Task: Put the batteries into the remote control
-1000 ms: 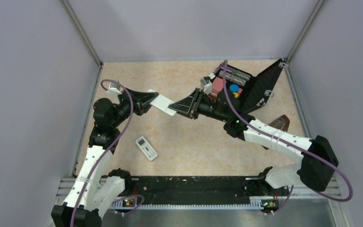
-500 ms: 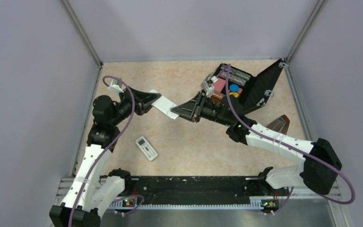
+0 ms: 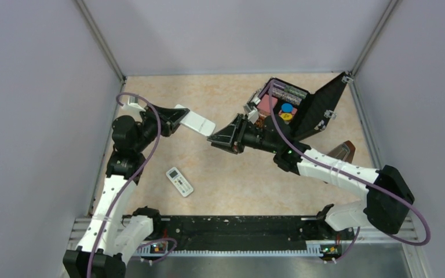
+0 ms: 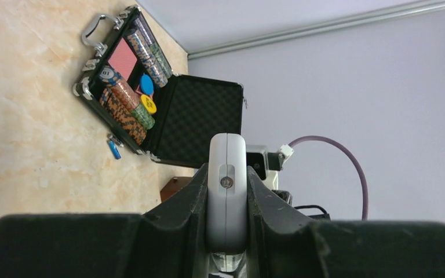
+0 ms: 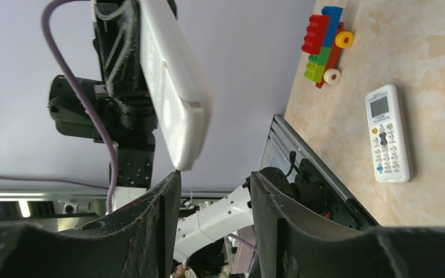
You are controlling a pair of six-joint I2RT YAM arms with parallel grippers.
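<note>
White remote control [image 3: 197,122] clamped aloft in my left tool [image 4: 226,197]; my right tool [image 5: 213,182] gapes empty just beside it. One blue battery [image 4: 114,149] lies on the table [image 4: 23,116] by the case [image 4: 200,119]; loading, I judge, not begun.

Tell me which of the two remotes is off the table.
The plain white remote, clamped in the left gripper above the table. The other remote, with a small display, lies flat on the table.
</note>
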